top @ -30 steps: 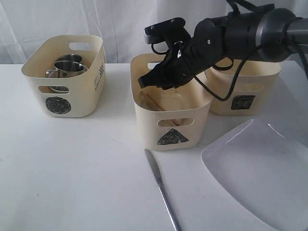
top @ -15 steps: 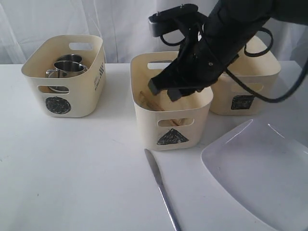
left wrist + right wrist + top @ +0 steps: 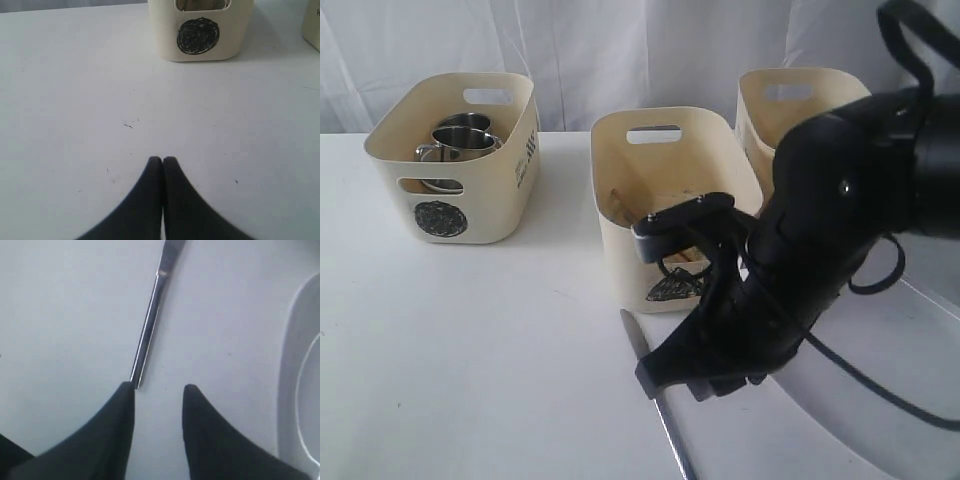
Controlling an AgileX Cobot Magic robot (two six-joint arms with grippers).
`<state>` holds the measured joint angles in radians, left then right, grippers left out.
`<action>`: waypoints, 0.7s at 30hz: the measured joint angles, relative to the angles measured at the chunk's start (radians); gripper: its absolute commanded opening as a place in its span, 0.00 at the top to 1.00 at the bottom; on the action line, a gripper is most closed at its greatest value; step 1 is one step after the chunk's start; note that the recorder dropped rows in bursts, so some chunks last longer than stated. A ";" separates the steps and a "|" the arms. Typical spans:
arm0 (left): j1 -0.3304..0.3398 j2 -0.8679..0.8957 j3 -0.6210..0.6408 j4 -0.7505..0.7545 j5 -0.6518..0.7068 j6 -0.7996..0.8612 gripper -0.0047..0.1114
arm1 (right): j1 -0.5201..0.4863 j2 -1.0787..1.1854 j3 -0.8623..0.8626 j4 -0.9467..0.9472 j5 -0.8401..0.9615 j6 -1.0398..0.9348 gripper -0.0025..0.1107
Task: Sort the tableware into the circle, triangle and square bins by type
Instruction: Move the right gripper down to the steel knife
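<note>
A steel knife (image 3: 672, 445) lies on the white table in front of the triangle bin (image 3: 670, 170). My right gripper (image 3: 675, 385) hangs open just above the knife; in the right wrist view the knife (image 3: 150, 325) ends by one fingertip of the right gripper (image 3: 159, 387), not between the jaws. The white square plate (image 3: 300, 365) lies to one side. The circle bin (image 3: 450, 160) holds two steel mugs (image 3: 465, 140). The square bin (image 3: 800, 100) stands behind, its mark hidden by the arm. My left gripper (image 3: 162, 160) is shut and empty over bare table, facing the circle bin (image 3: 200, 35).
The right arm covers much of the plate (image 3: 920, 400) and the triangle mark. Brownish wooden pieces (image 3: 620, 208) show inside the triangle bin. White curtains close off the back.
The right arm has swung from above the triangle bin forward and down, and its open gripper is now over the knife. The bins and the knife have not moved.
</note>
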<state>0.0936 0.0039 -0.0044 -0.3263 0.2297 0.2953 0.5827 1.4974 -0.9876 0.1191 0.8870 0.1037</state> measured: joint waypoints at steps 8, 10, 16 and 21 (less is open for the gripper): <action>0.000 0.000 0.000 0.000 0.000 0.000 0.96 | 0.010 0.018 0.105 0.019 -0.178 0.006 0.65; 0.000 0.000 0.000 0.000 0.000 0.000 0.96 | 0.010 0.041 0.112 0.021 -0.216 0.006 0.60; 0.000 0.000 0.000 0.000 0.000 0.000 0.96 | 0.012 0.131 0.113 0.025 -0.279 0.006 0.54; 0.000 0.000 0.000 0.000 0.000 0.000 0.96 | 0.051 0.200 0.103 0.032 -0.302 0.008 0.54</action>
<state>0.0936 0.0039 -0.0044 -0.3263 0.2297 0.2953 0.6341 1.6976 -0.8851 0.1509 0.5846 0.1120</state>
